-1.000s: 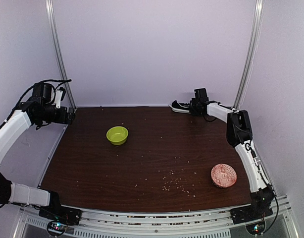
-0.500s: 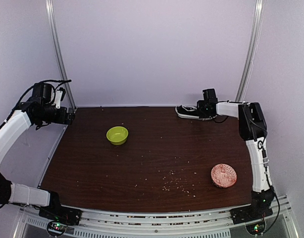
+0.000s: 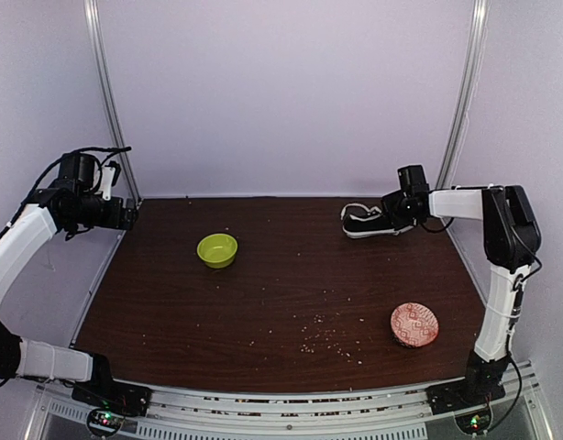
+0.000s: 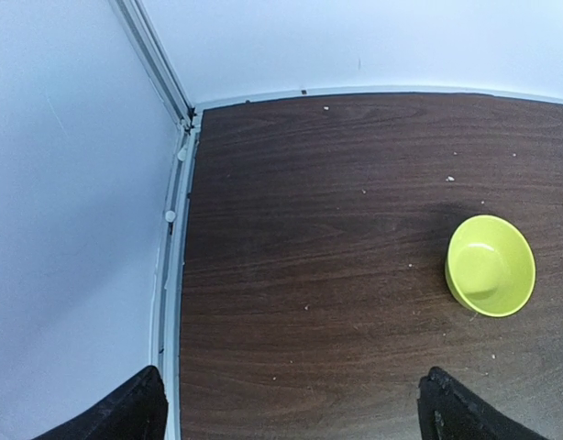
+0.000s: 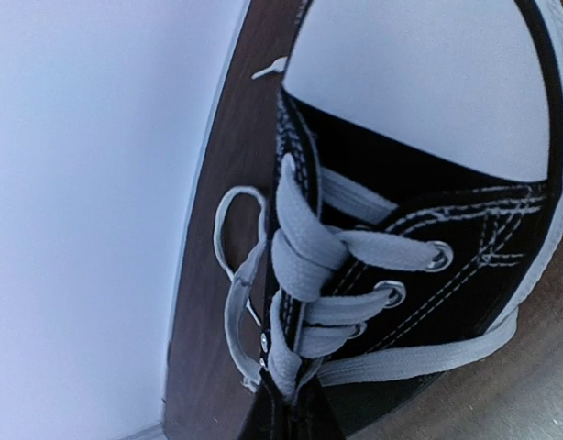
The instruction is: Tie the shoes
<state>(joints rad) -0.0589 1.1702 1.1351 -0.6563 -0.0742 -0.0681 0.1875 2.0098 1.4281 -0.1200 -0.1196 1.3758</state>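
Sharing table (image 3: 171, 302) with sneaker (image 3: 366, 223): bowl (image 3: 217, 249), dish (image 3: 414, 324), crumbs (image 3: 323, 339)

dark wood table (image 3: 263, 275) ringed by pale lilac walls (image 3: 281, 92) and metal posts (image 3: 111, 92).

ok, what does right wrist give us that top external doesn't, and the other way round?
Right wrist only: lacing detail on the sneaker. The white laces cross through metal eyelets, a loose loop hangs off to the side, no tied bow is visible, and the shut right gripper pinches at the lace area.
Top external only: green bowl, patterned bowl, scattered crumbs, left gripper off at the far left, and both arms' poses.
Both: the sneaker in the right gripper, near the table's far edge on the right side.
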